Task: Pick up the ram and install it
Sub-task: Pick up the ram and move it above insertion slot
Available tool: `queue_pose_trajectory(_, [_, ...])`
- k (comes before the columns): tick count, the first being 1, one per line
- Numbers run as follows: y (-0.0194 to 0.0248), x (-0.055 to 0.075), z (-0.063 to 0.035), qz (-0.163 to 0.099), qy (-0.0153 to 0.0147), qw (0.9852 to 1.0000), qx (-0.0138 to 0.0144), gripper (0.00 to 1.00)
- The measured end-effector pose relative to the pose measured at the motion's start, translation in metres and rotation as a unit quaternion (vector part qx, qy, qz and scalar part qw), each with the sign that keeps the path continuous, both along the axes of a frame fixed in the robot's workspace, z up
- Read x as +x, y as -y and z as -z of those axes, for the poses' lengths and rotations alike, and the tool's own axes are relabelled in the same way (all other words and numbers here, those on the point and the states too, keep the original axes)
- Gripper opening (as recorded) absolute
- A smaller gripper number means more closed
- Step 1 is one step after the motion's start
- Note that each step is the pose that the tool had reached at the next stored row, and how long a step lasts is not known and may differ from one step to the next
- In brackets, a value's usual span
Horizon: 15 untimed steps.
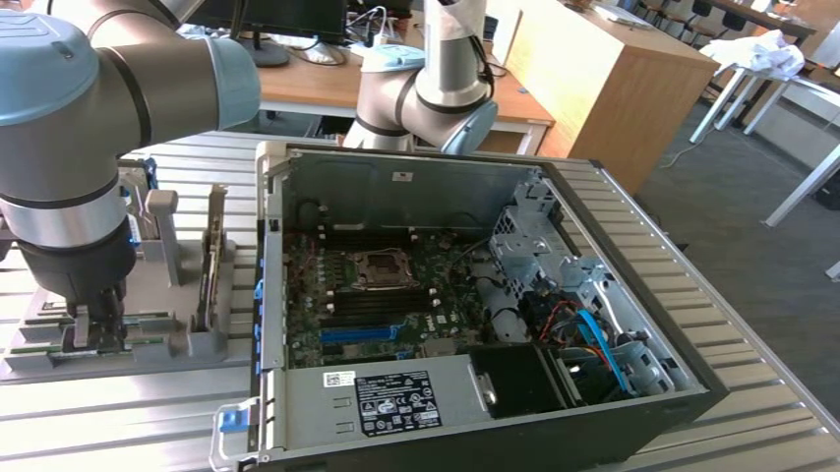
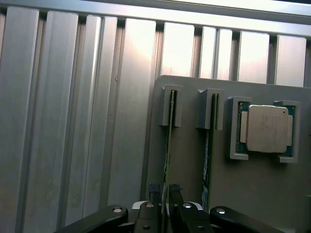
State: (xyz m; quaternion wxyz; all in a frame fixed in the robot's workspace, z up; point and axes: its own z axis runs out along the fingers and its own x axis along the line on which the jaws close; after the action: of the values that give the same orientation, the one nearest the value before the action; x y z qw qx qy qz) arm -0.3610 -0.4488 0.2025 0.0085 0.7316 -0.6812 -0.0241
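Exterior view
Arm (image 1: 79, 147): big and gray, at the exterior view's left, reaching straight down.
End effector (image 1: 98, 320): low on a gray holder (image 1: 184, 344). Its tips are too dark to make out from here.
Holder: sits on the ribbed metal bench (image 1: 132, 413), just beside the open computer case (image 1: 499, 295).
Computer case: lies open with the green main board (image 1: 381, 295) facing up. A blue slot (image 1: 357, 334) runs along the board.

Wrist view
Ram (image 2: 167, 141): a thin green stick standing on its edge in a slot of the holder.
Fingers (image 2: 154, 189): one on each side of the ram's edge, with the stick between them.
End effector state: partly closed, with the fingers a little apart and a thin gap next to the stick. I cannot tell if one finger touches it.
Second stick (image 2: 208, 141): stands in the next slot, just beside the ram.
Silver chip (image 2: 266, 128): square, lying flat in its own frame on the holder, past the second stick.
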Motion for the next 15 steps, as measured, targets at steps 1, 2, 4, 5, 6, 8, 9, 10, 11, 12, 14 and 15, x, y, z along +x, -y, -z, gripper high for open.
queue_pose_trajectory(1, [0.0,0.0,0.0,0.0,0.0,1.0,0.0,0.21])
queue_pose_trajectory(2, [0.0,0.0,0.0,0.0,0.0,1.0,0.0,0.21])
queue_pose_trajectory(4, [0.0,0.0,0.0,0.0,0.0,1.0,0.0,0.21])
queue_pose_trajectory(5, [0.0,0.0,0.0,0.0,0.0,1.0,0.0,0.21])
queue_pose_trajectory(6, [0.0,0.0,0.0,0.0,0.0,1.0,0.0,0.21])
queue_pose_trajectory(8, [0.0,0.0,0.0,0.0,0.0,1.0,0.0001,0.13])
queue_pose_trajectory(9, [0.0,0.0,0.0,0.0,0.0,1.0,0.0,0.13])
queue_pose_trajectory(10, [0.0,0.0,0.0,0.0,0.0,1.0,0.0,0.12])
queue_pose_trajectory(11, [0.0,0.0,0.0,0.0,0.0,1.0,0.0,0.12])
queue_pose_trajectory(12, [0.0,0.0,0.0,0.0,0.0,1.0,0.0,0.12])
queue_pose_trajectory(14, [0.0,0.0,0.0,0.0,0.0,1.0,0.0,0.12])
queue_pose_trajectory(15, [0.0,0.0,0.0,0.0,0.0,1.0,0.0,0.12])
